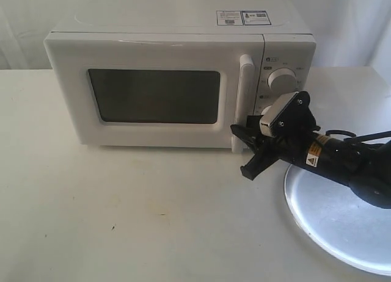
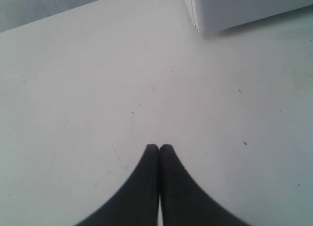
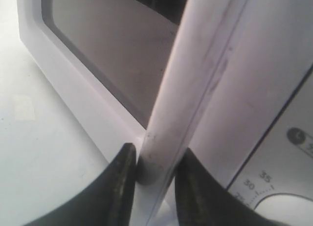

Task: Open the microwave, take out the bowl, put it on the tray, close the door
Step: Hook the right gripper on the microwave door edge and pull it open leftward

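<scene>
The white microwave (image 1: 159, 47) stands at the back of the table with its door (image 1: 70, 99) closed. The bowl is hidden. My right gripper (image 1: 241, 151) straddles the lower end of the tall white door handle (image 1: 245, 86). In the right wrist view the handle (image 3: 195, 74) fills the gap of that gripper (image 3: 157, 152), with both black fingers against it. The shiny silver tray (image 1: 342, 227) lies at the front right, partly under the right arm. My left gripper (image 2: 159, 146) is shut on nothing over bare table; it does not show in the exterior view.
Two round dials (image 1: 282, 79) sit right of the handle, the lower one hidden behind the wrist. A bottom corner of the microwave (image 2: 234, 11) shows in the left wrist view. The white table (image 1: 122, 221) stretches in front of the microwave.
</scene>
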`<state>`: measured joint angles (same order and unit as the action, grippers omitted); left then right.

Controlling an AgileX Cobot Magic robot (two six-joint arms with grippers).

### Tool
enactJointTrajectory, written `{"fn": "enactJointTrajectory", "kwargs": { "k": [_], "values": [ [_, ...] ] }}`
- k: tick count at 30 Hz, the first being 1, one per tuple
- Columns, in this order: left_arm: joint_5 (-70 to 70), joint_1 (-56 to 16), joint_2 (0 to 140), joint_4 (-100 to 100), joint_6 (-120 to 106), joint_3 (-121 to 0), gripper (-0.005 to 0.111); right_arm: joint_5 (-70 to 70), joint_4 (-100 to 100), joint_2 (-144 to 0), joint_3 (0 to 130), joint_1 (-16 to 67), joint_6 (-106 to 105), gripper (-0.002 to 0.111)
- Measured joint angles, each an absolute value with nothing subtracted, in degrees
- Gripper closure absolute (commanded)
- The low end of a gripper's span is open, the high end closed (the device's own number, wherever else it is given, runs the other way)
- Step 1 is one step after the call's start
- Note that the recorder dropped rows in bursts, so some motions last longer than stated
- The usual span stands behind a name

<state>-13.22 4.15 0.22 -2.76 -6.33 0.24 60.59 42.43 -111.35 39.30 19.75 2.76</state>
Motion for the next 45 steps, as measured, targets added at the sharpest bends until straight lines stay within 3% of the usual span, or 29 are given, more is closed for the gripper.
{"fn": "enactJointTrajectory", "kwargs": {
  "k": [11, 20, 23, 30, 31, 35, 43, 45],
  "values": [
    [-13.22, 4.15, 0.22, -2.76, -6.33, 0.24, 0.107, 62.8, 41.56, -111.38, 36.87, 19.66, -1.51, 0.108],
    [-13.22, 4.15, 0.22, -2.76, -6.33, 0.24, 0.107, 67.39, 55.42, -105.92, 27.59, 23.59, -6.04, 0.107],
    [-13.22, 4.15, 0.22, -2.76, -6.33, 0.24, 0.107, 66.06, 54.5, -103.94, 25.79, 24.01, -6.04, 0.099],
    [-13.22, 4.15, 0.22, -2.76, -6.33, 0.24, 0.107, 67.79, 56.9, -98.63, 19.83, 24.36, -8.03, 0.059],
    [-13.22, 4.15, 0.22, -2.76, -6.33, 0.24, 0.107, 68.31, 57.64, -97.79, 18.69, 24.26, -8.14, 0.058],
    [-13.22, 4.15, 0.22, -2.76, -6.33, 0.24, 0.107, 68.84, 63.86, -95.41, 15.25, 24.28, -8.14, 0.066],
    [-13.22, 4.15, 0.22, -2.76, -6.33, 0.24, 0.107, 68.98, 75.66, -89.69, 13.42, 24.28, -5.98, 0.108],
    [-13.22, 4.15, 0.22, -2.76, -6.33, 0.24, 0.107, 67.76, 72.21, -88.57, 13.42, 24.28, -5.55, 0.108]
  ]
}}
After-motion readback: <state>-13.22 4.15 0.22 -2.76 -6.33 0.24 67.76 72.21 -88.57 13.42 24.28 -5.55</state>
